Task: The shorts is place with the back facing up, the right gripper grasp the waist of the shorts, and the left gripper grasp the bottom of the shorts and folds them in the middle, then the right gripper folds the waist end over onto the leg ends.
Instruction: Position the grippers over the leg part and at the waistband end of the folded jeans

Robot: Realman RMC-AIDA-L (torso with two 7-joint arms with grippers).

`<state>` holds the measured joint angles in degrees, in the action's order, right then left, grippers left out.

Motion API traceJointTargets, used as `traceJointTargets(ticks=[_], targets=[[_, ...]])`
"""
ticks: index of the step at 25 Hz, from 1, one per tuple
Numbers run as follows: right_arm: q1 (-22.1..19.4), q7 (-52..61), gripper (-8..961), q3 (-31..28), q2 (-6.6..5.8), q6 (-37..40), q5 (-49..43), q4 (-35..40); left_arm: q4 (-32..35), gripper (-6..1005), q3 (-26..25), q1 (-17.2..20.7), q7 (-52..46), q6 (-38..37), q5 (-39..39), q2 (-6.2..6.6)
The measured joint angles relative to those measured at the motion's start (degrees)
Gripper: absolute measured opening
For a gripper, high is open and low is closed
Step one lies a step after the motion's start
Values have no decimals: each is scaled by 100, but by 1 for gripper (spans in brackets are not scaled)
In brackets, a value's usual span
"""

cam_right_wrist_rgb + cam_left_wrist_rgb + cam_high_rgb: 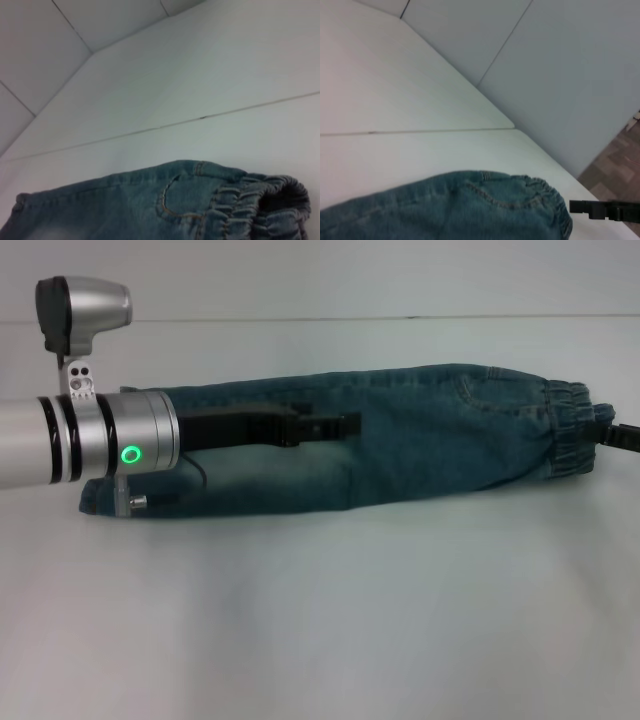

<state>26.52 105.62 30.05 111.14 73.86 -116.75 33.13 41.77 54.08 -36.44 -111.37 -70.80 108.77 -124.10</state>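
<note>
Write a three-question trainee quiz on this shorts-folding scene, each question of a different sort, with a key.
1. True or false: the denim shorts are already folded lengthwise, one leg lying on the other.
2. Multiple choice: the elastic waistband lies toward which side in the head view? A. the robot's left B. the robot's right C. nearest the robot
3. Fill in: the left gripper is over the ____ half of the shorts.

Key
1. True: they lie as one long narrow strip on the white table.
2. B: it is beside the right gripper, which shows only at the picture's edge.
3. Leg.
</note>
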Motion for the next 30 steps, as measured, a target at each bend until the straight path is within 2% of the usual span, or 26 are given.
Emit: traceJointTargets(ticks=[8, 18, 30], targets=[[85, 448, 822, -35, 2, -24, 44, -43, 19, 933, 26, -83, -7, 31, -31, 9], [201, 579, 800, -9, 122, -137, 50, -338, -12, 934, 165, -162, 22, 178, 12, 9], [58, 602, 774, -100, 171, -131, 51, -352, 30, 934, 205, -171, -5, 170, 22, 18]])
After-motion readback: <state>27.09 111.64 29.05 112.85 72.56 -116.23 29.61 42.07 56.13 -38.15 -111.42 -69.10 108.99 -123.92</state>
